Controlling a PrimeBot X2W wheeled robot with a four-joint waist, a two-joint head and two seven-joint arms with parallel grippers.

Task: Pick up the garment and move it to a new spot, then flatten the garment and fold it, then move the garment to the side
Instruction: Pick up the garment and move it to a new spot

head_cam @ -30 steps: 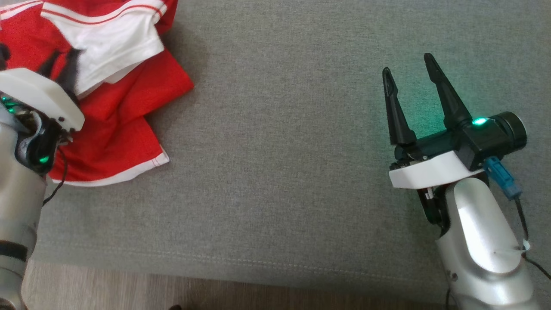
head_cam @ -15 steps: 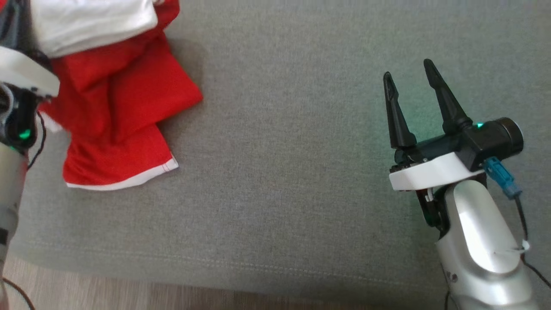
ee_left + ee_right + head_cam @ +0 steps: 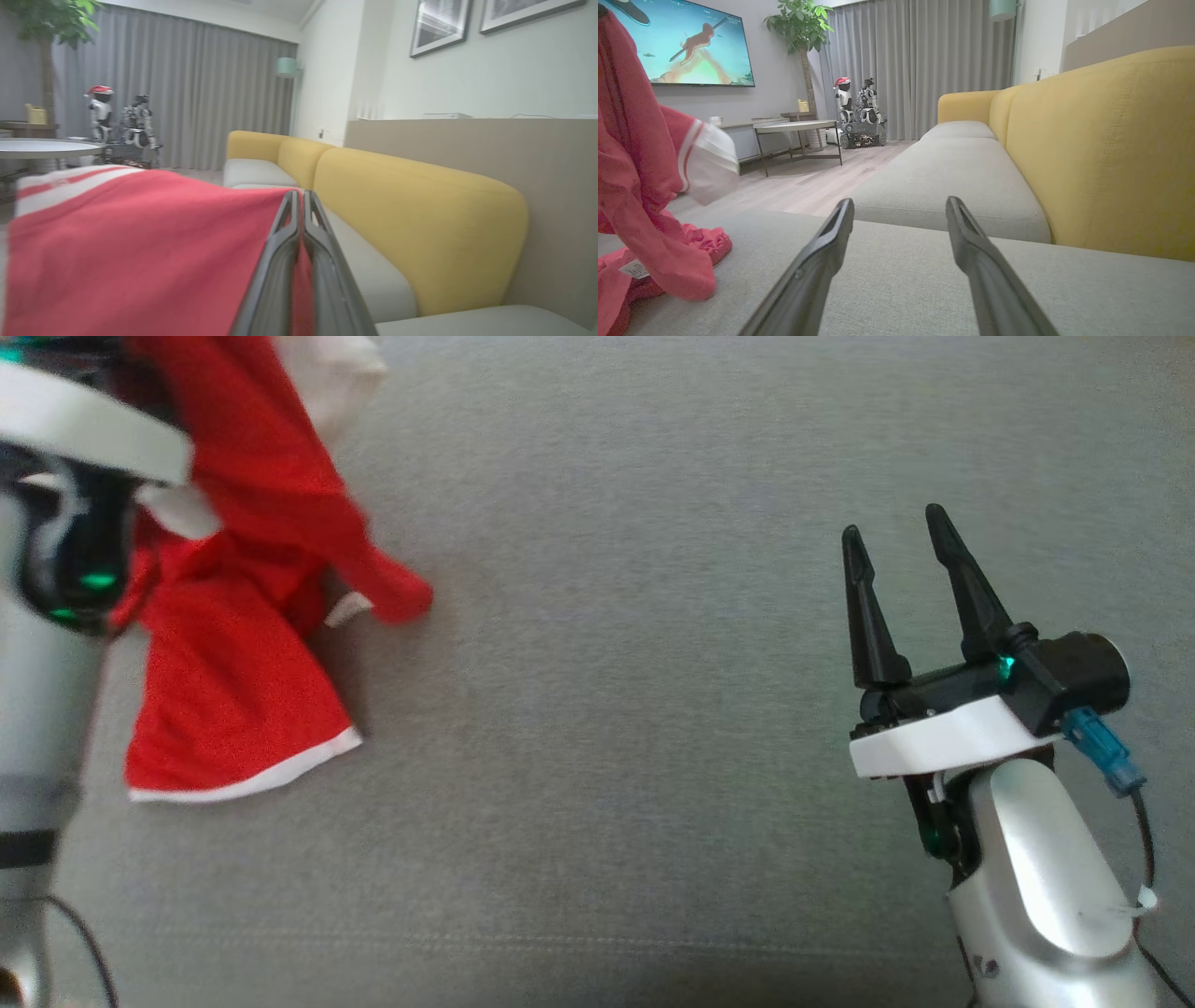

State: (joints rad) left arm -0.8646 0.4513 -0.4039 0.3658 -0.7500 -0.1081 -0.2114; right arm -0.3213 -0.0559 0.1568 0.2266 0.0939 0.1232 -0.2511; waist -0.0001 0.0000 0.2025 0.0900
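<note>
Two arms are working over a grey sofa seat (image 3: 607,709) in the head view. The left arm's pale forearm is rising along the 9 o'clock edge, with its white wrist housing sitting near 10 o'clock. The left gripper (image 3: 299,198) is pressing its two dark fingers together on a fold of the red garment (image 3: 233,709), and in the left wrist view red cloth is showing in the thin gap between them. The garment is hanging from that grip at 11 o'clock and draping down towards 8 o'clock, where its white-trimmed hem is lying on the cushion. A white sleeve is sticking out at the top, and a red fold is trailing towards the middle of the seat. The right arm is standing at 4 o'clock, well apart from the cloth. The right gripper (image 3: 892,527) is pointing towards 12 o'clock with its fingers spread apart, gripping nothing and hovering over bare cushion. In the right wrist view a yellow backrest (image 3: 1101,140) is running along the 3 o'clock side of the seat. A wooden floor (image 3: 808,182) is stretching beyond the seat towards grey curtains (image 3: 924,60) at 12 o'clock. A television (image 3: 677,42) is glowing at 10 o'clock, a leafy plant (image 3: 798,23) is standing beside it, and a low table (image 3: 798,126) is sitting below. Two small robots (image 3: 859,112) are standing against the curtains. Framed pictures (image 3: 439,23) are hanging at 1 o'clock in the left wrist view.
</note>
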